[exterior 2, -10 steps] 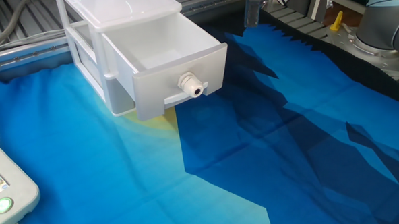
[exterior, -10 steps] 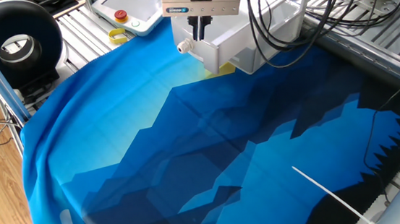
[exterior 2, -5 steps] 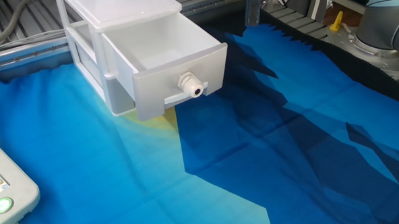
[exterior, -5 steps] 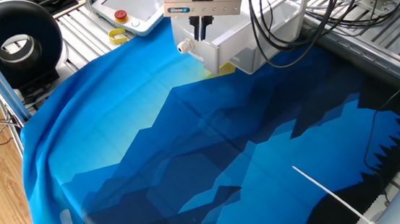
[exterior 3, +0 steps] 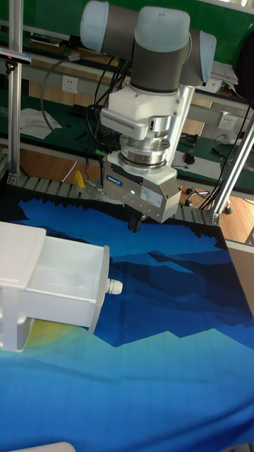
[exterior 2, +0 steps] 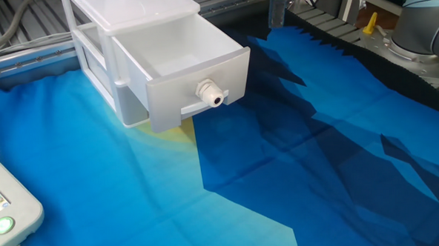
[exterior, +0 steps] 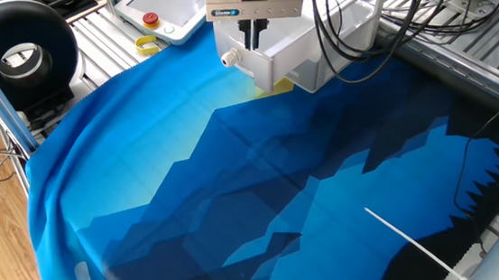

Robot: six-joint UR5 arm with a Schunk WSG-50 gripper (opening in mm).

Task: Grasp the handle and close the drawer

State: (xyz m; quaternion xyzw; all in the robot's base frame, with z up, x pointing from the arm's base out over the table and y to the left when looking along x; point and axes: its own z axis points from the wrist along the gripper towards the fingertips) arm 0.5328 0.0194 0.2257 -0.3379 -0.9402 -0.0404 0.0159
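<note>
The drawer (exterior 2: 180, 62) is a white plastic box pulled well out of its white cabinet (exterior 2: 129, 8), with nothing in it. The handle (exterior 2: 212, 94) is a small round white knob on the drawer front, also seen in one fixed view as the handle (exterior: 229, 58) and in the tall view as the handle (exterior 3: 114, 287). My gripper (exterior 3: 134, 223) hangs above and behind the knob, apart from it, pointing down. Its dark fingers (exterior: 251, 36) stand close together with nothing between them. In the other fixed view only the fingers (exterior 2: 277, 13) show, at the top edge.
A blue and yellow cloth (exterior: 235, 186) covers the table. A white pendant with buttons (exterior: 166, 11) and a yellow piece (exterior: 146, 46) lie at the back. Black cables (exterior: 358, 31) hang by the cabinet. A black round device (exterior: 19, 47) stands at the left.
The gripper has shifted very slightly sideways above the cloth. The drawer and its handle have not moved.
</note>
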